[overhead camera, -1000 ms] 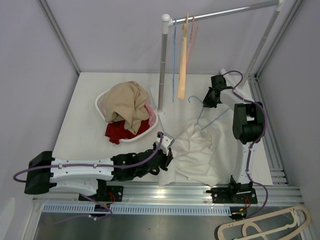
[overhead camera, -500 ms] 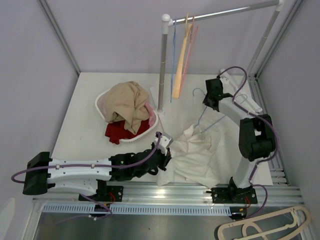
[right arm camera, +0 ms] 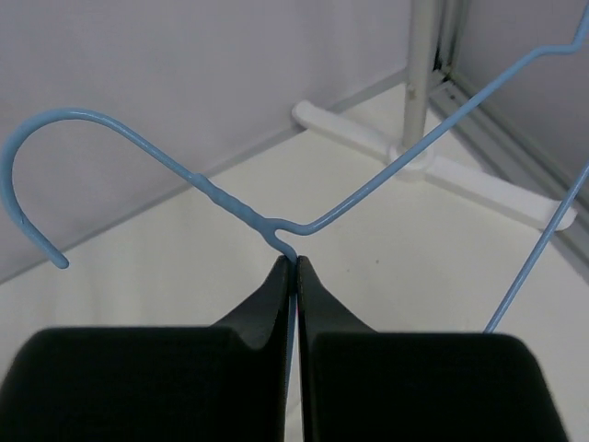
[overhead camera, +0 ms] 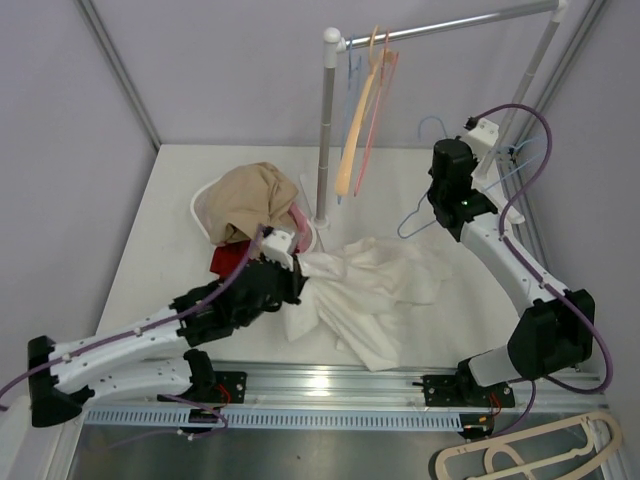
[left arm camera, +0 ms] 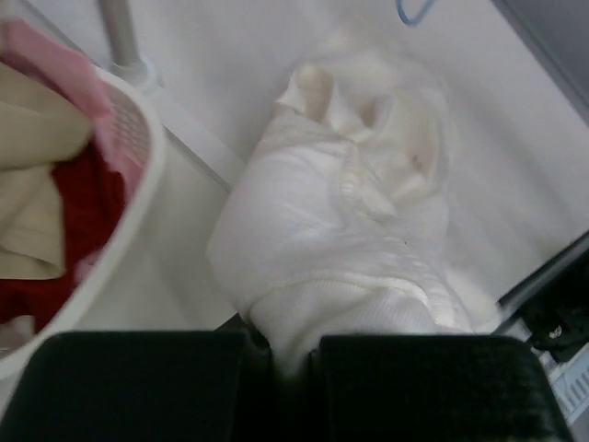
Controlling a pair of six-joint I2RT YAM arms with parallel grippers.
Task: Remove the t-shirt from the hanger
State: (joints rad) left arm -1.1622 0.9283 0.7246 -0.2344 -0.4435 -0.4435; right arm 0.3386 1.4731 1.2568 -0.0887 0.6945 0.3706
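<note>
Compared with half a second ago, the thin blue wire hanger (right arm camera: pixel 230 198) is now lifted up and back towards the far right corner. It is free of the crumpled white cotton t-shirt (overhead camera: pixel 370 285). The shirt itself has been dragged to the left, closer to the round white plastic laundry basket (overhead camera: pixel 200 215). The left arm is also raised higher than before.

To the right of the shirt there is bare white tabletop (overhead camera: pixel 460 300), up to the right arm. On the left the basket rim is just beside the left claw (left arm camera: pixel 283 354), so there is little room on that side. The lowest fold of the shirt lies near the front edge of the tabletop. The grey upright pole of the clothes rail (overhead camera: pixel 325 130) stands behind the shirt.

The left claw is closed narrow on a bunched end of the t-shirt, and the rest of the cloth spreads away from it on the tabletop. The right claw (right arm camera: pixel 294 262) pinches the hanger just under its twisted neck, well apart from the shirt.
</note>
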